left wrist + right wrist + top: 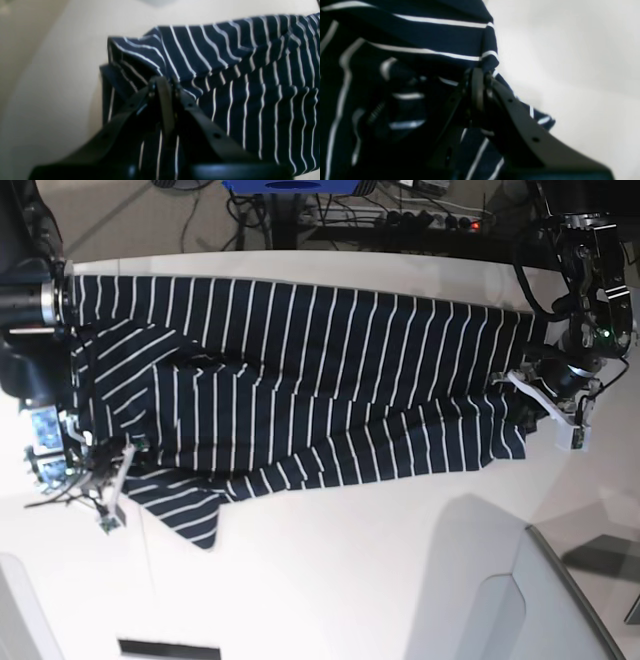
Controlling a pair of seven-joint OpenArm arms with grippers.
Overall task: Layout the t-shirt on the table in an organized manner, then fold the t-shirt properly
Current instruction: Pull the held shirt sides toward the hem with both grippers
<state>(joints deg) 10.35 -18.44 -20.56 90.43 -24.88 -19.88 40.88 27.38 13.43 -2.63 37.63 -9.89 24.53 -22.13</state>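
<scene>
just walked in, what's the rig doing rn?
Both arms have the t-shirt stretched out across the table. The left pincer is shut on one end of the fabric and the right pincer is shut on the opposite end. The shirt is spread but rumpled, not yet folded.

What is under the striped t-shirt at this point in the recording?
The t-shirt lies spread across the white table, and only tabletop shows around its edges. Anything beneath the fabric is covered. Both the left gripper and the right gripper are shut on its edges.
</scene>
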